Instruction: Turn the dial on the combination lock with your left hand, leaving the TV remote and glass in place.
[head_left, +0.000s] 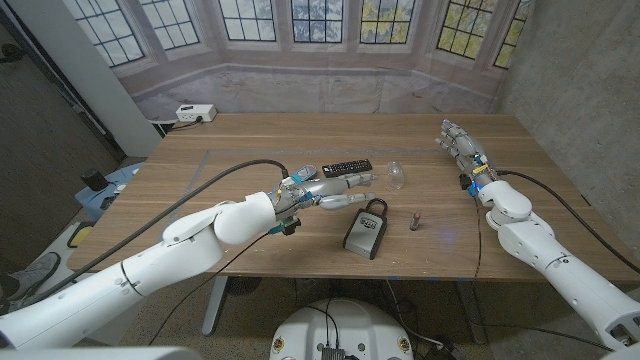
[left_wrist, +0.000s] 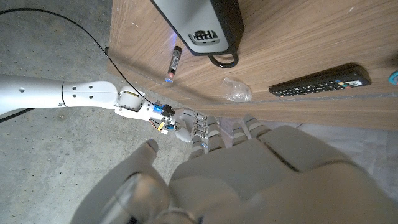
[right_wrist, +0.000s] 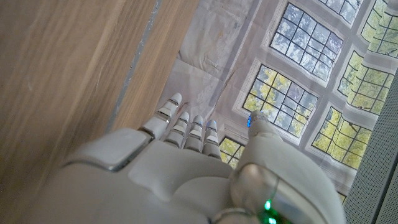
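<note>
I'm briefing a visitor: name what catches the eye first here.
The grey combination lock lies at the table's near middle, with the left hand hovering open just beside it. Behind them sit the black TV remote and the clear glass. The right hand waits far off, open.

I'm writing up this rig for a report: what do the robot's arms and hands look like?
Both arms are glossy white with rounded segments. The left hand and right hand are pale grey-white with segmented fingers. Black cables run along each arm, and small blue and yellow parts sit at the wrists.
</note>
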